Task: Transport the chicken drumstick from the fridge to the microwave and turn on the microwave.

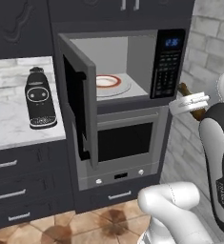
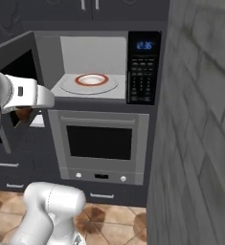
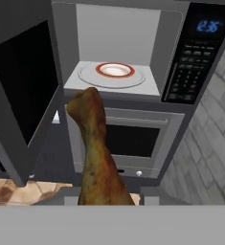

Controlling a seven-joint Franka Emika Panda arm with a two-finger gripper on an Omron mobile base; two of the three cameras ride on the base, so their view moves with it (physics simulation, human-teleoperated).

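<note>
Jaws clamp the chicken drumstick [image 3: 98, 158] in front of the microwave [image 3: 133, 52], its door swung open, a red-rimmed plate [image 3: 115, 70] resting alone inside.

A tall bank of dark cabinets [image 1: 23, 24] fills the wall, with a grey oven [image 1: 125, 143] built into it. Left of the oven, a pale marble tabletop [image 1: 8, 119] carries a black appliance [image 1: 39, 97], perhaps a coffee machine, standing upright against a marble backsplash [image 1: 8, 74]. Below the tabletop sit dark drawers [image 1: 18, 190] with silver handles. Right of the oven runs a grey brick wall [image 2: 200, 119]. The floor [image 1: 85, 224] before the oven is brown patterned tile.
</note>
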